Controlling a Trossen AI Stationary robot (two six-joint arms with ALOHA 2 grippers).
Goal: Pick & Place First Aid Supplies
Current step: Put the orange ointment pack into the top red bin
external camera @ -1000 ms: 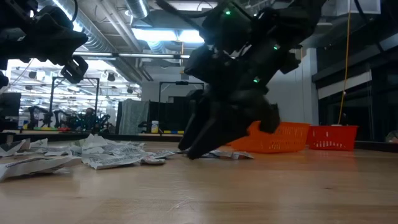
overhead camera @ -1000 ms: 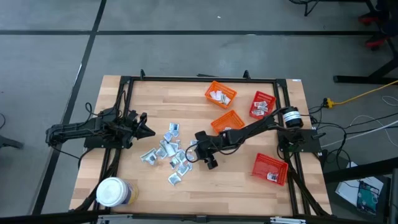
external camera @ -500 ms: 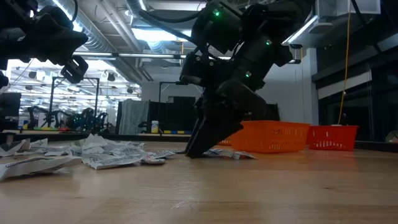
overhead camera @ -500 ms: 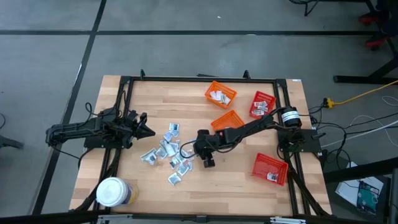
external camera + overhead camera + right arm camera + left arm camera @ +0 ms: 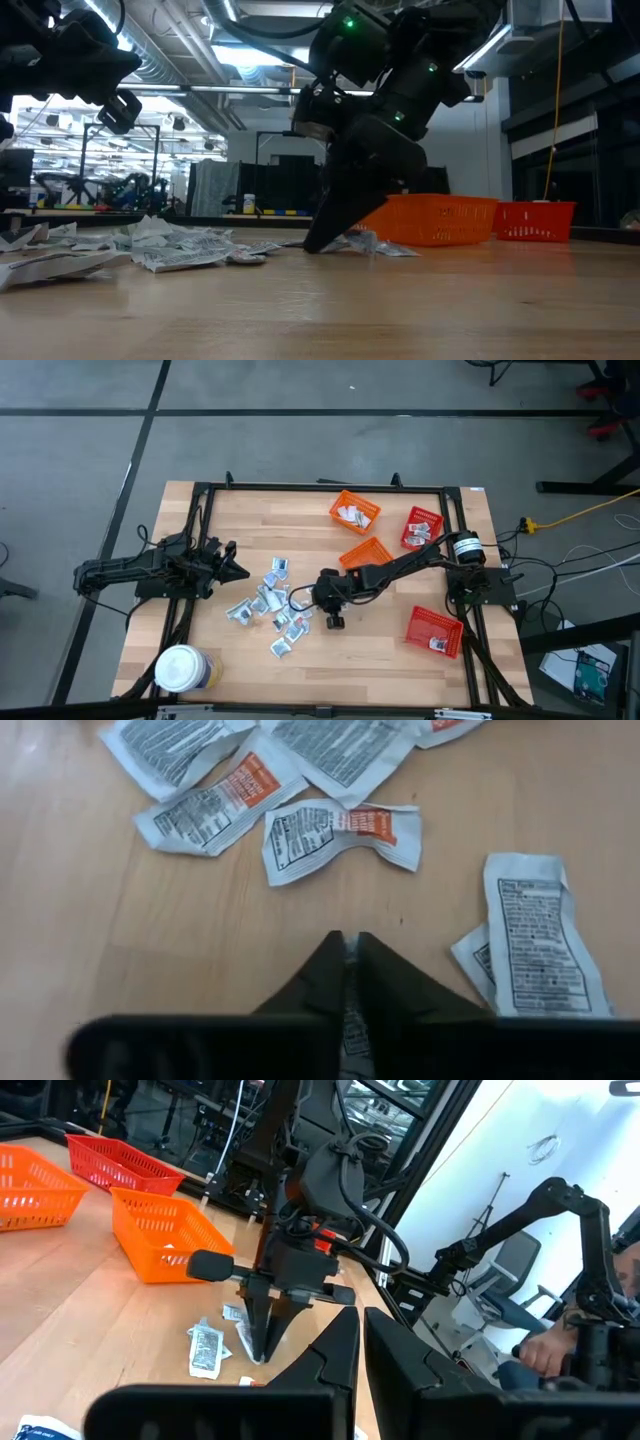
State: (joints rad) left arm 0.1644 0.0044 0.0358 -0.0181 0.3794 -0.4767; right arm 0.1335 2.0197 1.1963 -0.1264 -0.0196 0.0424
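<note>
My right gripper (image 5: pixel 321 603) is at the centre of the high view, fingertips down on the table (image 5: pixel 400 660), pressed together on a thin packet (image 5: pixel 350 1025) at the right edge of the packet pile (image 5: pixel 268 608). Bare wood lies below it. My left gripper (image 5: pixel 240 571), shut, waits at the left, just beside the pile.

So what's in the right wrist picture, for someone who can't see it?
The right gripper has its two dark fingers shut on a thin white sachet on the pale wooden table. More small white printed sachets lie scattered beyond.
</note>
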